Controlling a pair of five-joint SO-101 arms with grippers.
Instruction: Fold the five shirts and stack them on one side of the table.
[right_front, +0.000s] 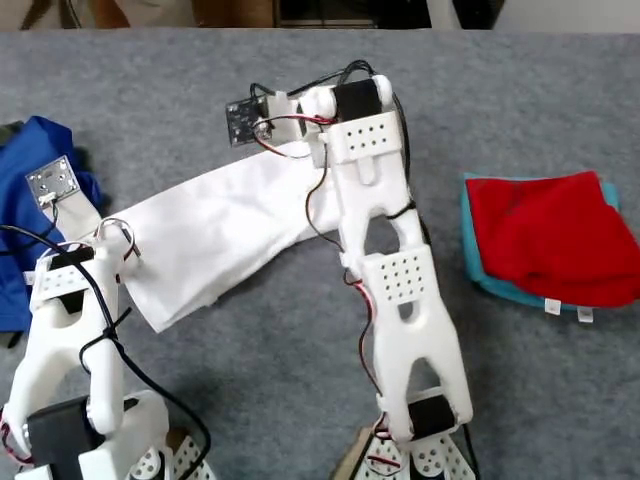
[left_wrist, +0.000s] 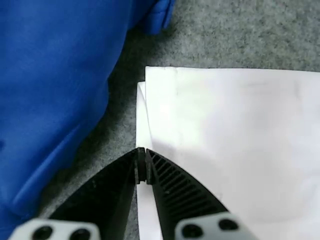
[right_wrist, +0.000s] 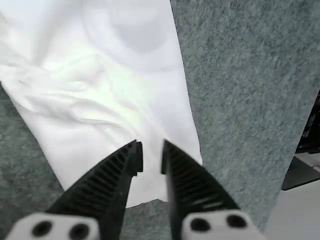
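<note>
smooth white shirt (right_front: 215, 240), a long folded strip, on fuzzy grey table (right_front: 520, 120).

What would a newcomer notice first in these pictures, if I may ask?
The white shirt, stretched long across the middle of the grey table, draws the eye first; the left gripper pinches its edge. Next come the red shirt, folded on a teal shirt at the table's right in the high view, and the rumpled blue shirt at its left edge.

L claw (left_wrist: 141, 170) tips closed; R claw (right_wrist: 150, 152) slightly parted, both arms extended
</note>
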